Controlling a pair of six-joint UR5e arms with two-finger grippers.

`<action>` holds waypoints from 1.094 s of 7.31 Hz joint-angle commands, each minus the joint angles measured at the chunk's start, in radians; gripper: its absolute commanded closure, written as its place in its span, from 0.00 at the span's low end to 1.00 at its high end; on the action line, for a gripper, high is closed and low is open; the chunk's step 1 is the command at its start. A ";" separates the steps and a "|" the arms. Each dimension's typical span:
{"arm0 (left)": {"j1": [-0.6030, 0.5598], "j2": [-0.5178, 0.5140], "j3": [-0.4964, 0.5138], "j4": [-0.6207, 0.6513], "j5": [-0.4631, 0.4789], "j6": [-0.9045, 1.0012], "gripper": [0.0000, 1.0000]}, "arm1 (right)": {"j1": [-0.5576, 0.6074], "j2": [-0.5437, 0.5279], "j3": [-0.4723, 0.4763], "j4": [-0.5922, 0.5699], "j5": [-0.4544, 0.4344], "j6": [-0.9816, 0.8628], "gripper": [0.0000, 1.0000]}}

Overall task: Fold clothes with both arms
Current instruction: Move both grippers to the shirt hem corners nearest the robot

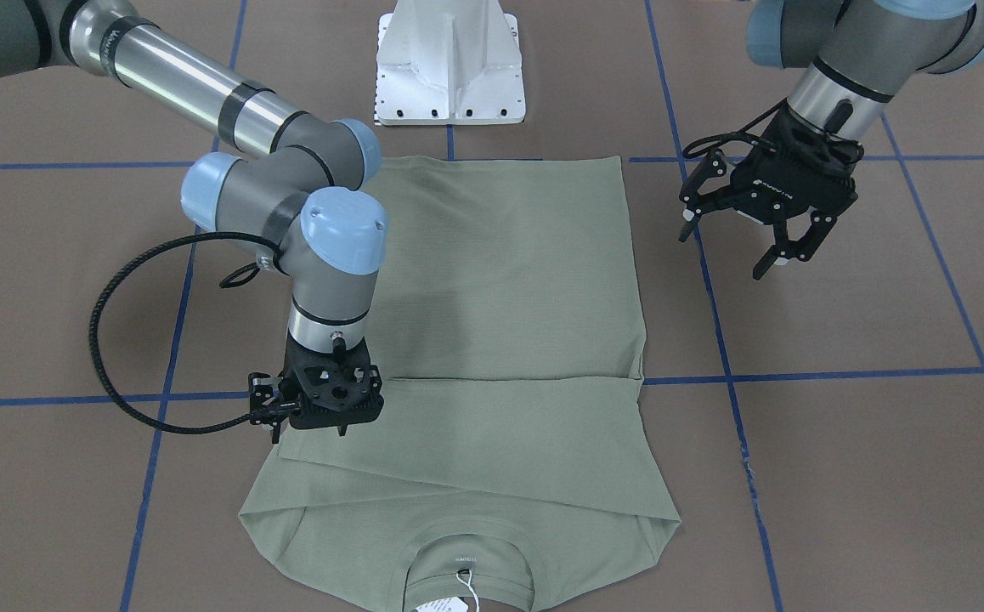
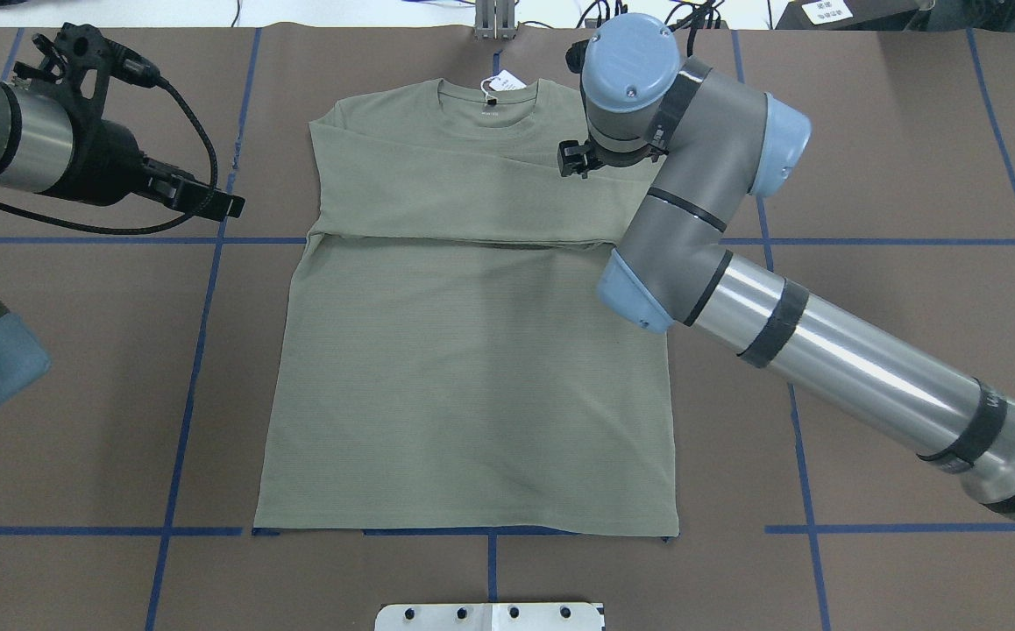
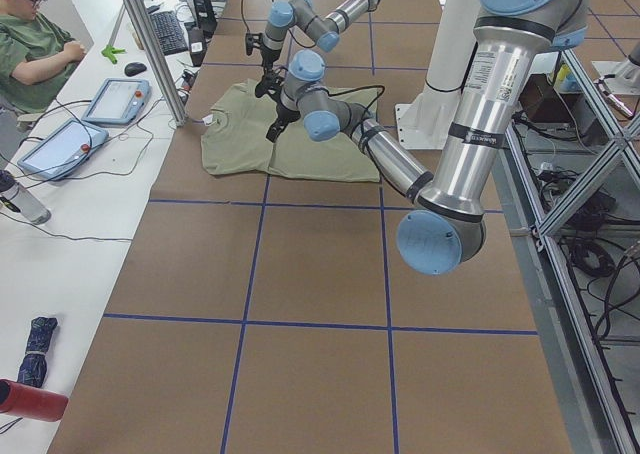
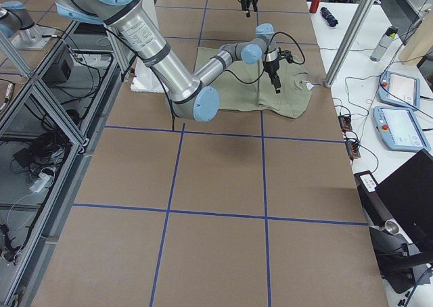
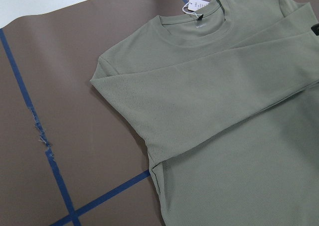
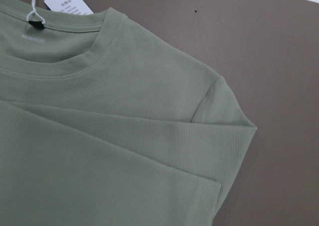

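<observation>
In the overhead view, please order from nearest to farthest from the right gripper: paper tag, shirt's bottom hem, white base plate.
From the right gripper:
1. paper tag, at the collar, far side.
2. bottom hem, shirt's near edge.
3. white base plate, at the view's bottom edge.

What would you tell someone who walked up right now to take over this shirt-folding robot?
Left end effector: open and empty, hovering over bare table beside the shirt.
Right end effector: pointing down at the shirt's side edge, where the folded sleeves lie. It is open.
Shirt: lying flat, with the collar and its paper tag on the side away from the robot's base.
Done: both sleeves are folded across the chest.
Left: the body is not yet folded. The next step is probably bringing the hem up toward the collar.
</observation>
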 commanded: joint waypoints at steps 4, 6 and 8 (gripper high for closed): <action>0.175 0.173 -0.175 -0.100 0.121 -0.357 0.00 | -0.274 -0.555 0.737 0.037 -0.150 0.533 0.00; 0.366 0.298 -0.213 -0.244 0.317 -0.630 0.00 | -0.418 -0.696 0.775 0.253 -0.262 0.773 0.02; 0.573 0.404 -0.207 -0.388 0.520 -0.905 0.01 | -0.584 -0.809 0.781 0.369 -0.493 0.979 0.06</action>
